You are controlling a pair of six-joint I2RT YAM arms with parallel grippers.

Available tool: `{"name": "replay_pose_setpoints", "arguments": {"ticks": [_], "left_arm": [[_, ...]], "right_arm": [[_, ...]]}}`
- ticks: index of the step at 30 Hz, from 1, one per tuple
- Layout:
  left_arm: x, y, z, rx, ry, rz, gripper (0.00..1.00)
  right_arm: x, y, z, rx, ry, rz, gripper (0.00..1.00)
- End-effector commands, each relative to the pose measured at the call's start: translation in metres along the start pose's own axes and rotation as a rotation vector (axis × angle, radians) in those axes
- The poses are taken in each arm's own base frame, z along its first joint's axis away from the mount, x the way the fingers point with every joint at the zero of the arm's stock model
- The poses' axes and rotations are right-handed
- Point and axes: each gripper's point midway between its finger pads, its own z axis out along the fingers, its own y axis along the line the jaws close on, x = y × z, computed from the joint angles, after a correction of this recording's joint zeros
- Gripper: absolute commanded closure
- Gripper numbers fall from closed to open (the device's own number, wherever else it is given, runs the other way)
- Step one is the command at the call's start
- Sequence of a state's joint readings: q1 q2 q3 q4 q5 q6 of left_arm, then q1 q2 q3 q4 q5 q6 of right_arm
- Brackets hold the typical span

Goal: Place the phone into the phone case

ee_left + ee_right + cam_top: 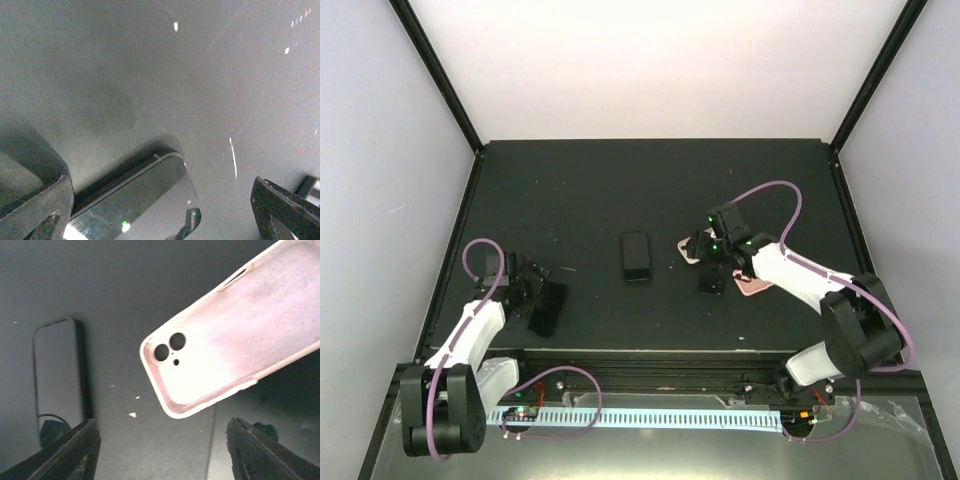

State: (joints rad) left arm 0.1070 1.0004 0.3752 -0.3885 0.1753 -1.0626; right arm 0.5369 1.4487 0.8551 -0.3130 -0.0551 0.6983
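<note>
A pink phone case (240,335) lies open side up on the black table, camera holes toward my right gripper (167,455). That gripper is open and empty and hovers over the case's near end. In the top view the case (752,287) is partly hidden under the right gripper (708,264). A black phone (637,256) lies flat at the table's middle and also shows in the right wrist view (57,370). My left gripper (160,220) is open over the corner of a second black glossy phone-like slab (140,200), which the top view (548,307) shows beside the left gripper (531,291).
The black table (580,190) is bounded by a raised black frame and white walls. A white ruler strip (640,418) and cables run along the near edge by the arm bases.
</note>
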Motion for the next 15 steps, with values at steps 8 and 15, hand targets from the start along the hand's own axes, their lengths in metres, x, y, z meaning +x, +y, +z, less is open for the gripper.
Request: {"name": "replay_pose_setpoints", "arguments": {"ticks": [8,15], "left_arm": [[0.065,0.021,-0.013,-0.094,0.174,-0.006,0.01],[0.046,0.015,-0.029,-0.097,0.057,0.057,0.01]], "right_arm": [[-0.012,-0.027,0.026,0.036,0.017,0.295,0.49],[-0.01,-0.047,0.029,0.114,-0.015,0.407,0.53]]}}
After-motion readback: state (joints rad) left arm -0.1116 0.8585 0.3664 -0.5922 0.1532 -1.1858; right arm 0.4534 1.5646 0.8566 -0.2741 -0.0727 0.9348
